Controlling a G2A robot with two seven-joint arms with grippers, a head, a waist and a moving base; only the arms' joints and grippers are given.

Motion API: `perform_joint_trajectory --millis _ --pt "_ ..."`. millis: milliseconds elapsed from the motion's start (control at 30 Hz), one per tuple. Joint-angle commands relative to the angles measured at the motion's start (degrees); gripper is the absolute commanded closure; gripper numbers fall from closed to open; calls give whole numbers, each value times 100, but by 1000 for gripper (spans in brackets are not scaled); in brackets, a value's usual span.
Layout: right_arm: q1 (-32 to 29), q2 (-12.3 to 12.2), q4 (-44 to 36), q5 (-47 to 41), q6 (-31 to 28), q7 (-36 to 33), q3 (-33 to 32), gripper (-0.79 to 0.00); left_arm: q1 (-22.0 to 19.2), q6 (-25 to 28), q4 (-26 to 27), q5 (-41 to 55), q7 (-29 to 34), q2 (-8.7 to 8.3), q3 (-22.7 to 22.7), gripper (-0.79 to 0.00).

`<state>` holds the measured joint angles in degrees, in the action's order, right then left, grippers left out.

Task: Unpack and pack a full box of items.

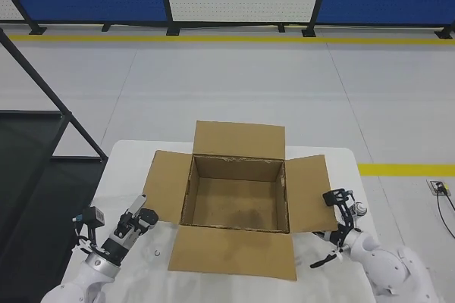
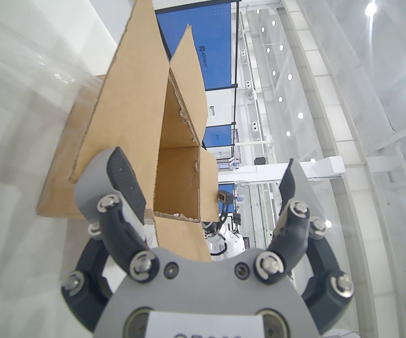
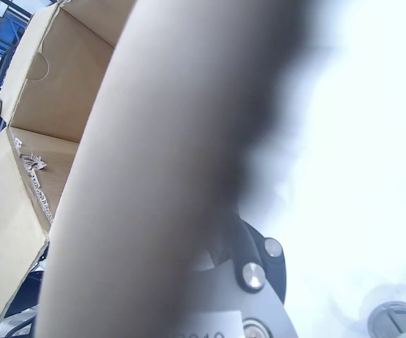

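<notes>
A brown cardboard box (image 1: 239,141) stands open in the middle of the white-covered table, all four flaps spread outward, and its inside looks bare apart from a dark stain. My left gripper (image 1: 140,213) hovers open beside the box's left flap, a short way off it. In the left wrist view that gripper (image 2: 210,184) has nothing between its fingers (image 2: 125,177), and the box (image 2: 136,107) rises ahead of it. My right gripper (image 1: 340,206) sits at the outer edge of the right flap. In the right wrist view a blurred beige band (image 3: 174,149) crosses close in front, with the box's inner walls (image 3: 58,82) beyond it.
A small grey cylindrical object (image 1: 359,208) lies just right of the right gripper, also seen as a metallic piece (image 3: 393,314). A tiny ring (image 1: 158,252) lies on the white cloth (image 1: 129,163). A dark metal frame (image 1: 53,129) stands left of the table.
</notes>
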<state>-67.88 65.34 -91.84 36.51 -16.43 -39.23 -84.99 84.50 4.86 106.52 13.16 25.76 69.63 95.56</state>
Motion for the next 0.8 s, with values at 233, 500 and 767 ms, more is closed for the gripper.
perform_joint_trajectory --millis 233,500,767 --pt "-911 -164 -1137 431 30 -44 -987 -785 0 0 0 0 0 0 0 -785" --pt "-1934 -331 -2083 1270 -566 -413 -2171 -785 0 0 0 0 0 0 0 -785" --pt "-2058 -384 -2168 1570 -806 -701 -2330 -785 0 0 0 0 0 0 0 -785"
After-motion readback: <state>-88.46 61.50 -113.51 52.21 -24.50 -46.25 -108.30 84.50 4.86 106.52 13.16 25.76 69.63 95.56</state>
